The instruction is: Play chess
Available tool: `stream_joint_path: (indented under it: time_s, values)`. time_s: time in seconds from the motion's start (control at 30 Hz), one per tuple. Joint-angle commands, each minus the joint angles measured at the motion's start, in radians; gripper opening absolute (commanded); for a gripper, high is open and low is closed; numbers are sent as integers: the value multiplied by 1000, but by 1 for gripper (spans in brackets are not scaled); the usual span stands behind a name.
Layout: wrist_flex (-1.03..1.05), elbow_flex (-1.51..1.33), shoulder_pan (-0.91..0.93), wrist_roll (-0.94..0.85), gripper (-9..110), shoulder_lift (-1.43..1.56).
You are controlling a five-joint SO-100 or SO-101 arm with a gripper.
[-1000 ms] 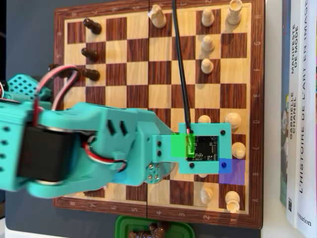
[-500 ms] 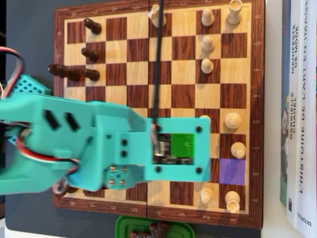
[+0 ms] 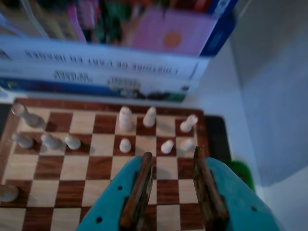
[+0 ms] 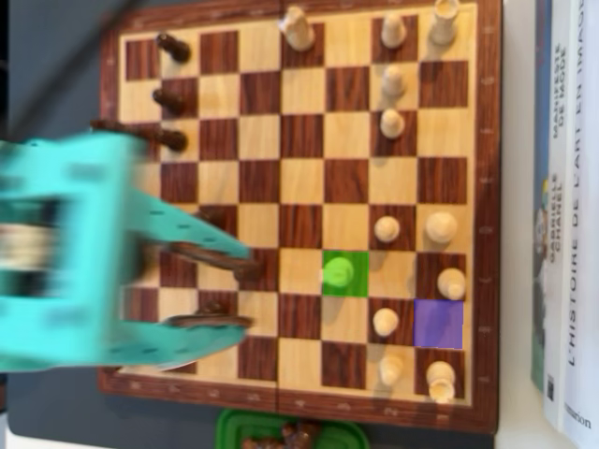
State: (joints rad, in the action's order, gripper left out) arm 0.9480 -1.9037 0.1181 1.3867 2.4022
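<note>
Your claw (image 4: 245,294) hangs open and empty over the lower left of the overhead view, its two dark fingers (image 3: 139,192) spread about one square apart, well short of the pale pieces. The chessboard (image 4: 299,398) fills that view; a green-marked square holds a pawn (image 4: 339,272) right of centre, and an empty purple-marked square (image 4: 438,324) lies lower right, so I judge that pawn is your piece and purple its destination.

The risk is clipping neighbours. Pale pawns (image 4: 386,322) sit just beside both the green and the purple squares, and a wide claw sweeping in low could topple them. Dark pieces (image 4: 173,96) along the left edge lie partly under the blurred arm, so watch your elbow there.

Books (image 3: 101,72) stand stacked past the far side of the board in the wrist view, limiting overshoot. A green tray (image 4: 285,430) sits at the bottom edge.
</note>
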Motion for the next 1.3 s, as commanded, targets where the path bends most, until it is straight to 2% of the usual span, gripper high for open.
stream_joint_path:
  time_s: [0.0, 0.13, 0.97, 1.27]
  values:
    - [-14, 9, -2, 12, 14, 89]
    - [-86, -54, -15, 12, 14, 183]
    - [-1428, -969, -71, 11, 14, 925]
    - [-1916, -1114, -81, 11, 14, 945]
